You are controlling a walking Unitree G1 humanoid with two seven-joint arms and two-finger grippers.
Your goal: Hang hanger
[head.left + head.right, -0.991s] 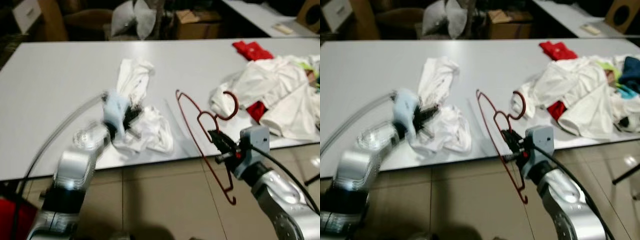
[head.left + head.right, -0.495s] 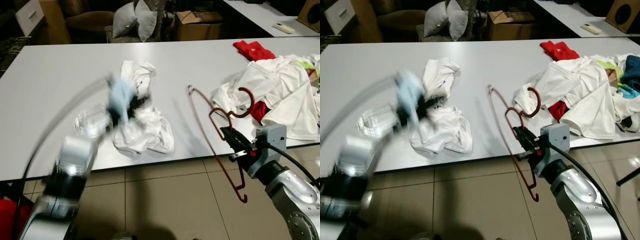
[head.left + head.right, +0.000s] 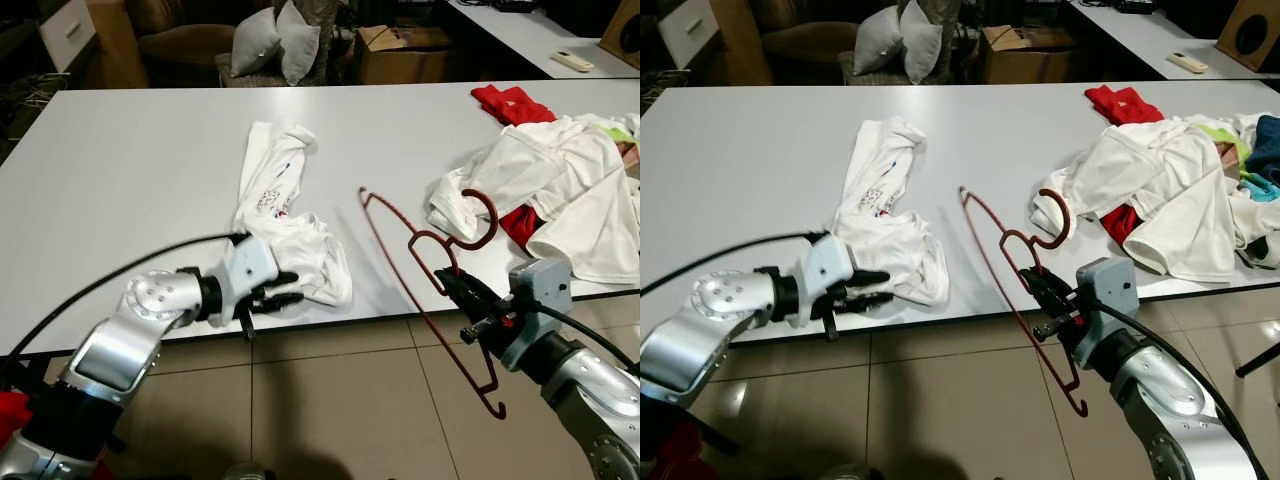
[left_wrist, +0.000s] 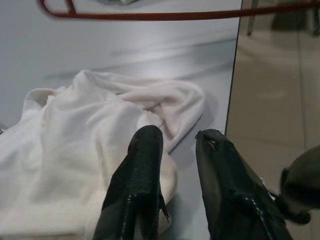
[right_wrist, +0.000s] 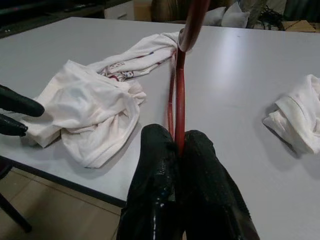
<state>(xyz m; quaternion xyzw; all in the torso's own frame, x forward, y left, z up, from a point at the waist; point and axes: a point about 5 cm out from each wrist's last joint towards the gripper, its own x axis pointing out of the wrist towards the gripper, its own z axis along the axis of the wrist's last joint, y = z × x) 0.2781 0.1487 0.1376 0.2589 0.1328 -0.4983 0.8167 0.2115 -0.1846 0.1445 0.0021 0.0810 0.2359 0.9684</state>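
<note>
Hanger (image 3: pixel 432 262) clamped in right gripper (image 3: pixel 458 292)

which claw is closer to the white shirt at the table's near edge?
Left. The left claw is open at the white shirt's near edge. The right claw is off to its right, shut on the red hanger.

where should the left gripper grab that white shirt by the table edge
Best bet: the bunched fold of the white shirt nearest the table edge. The open left gripper already points at it from the robot's side; come in low and level, since that raised roll gives the fingers something thick to pinch.
</note>
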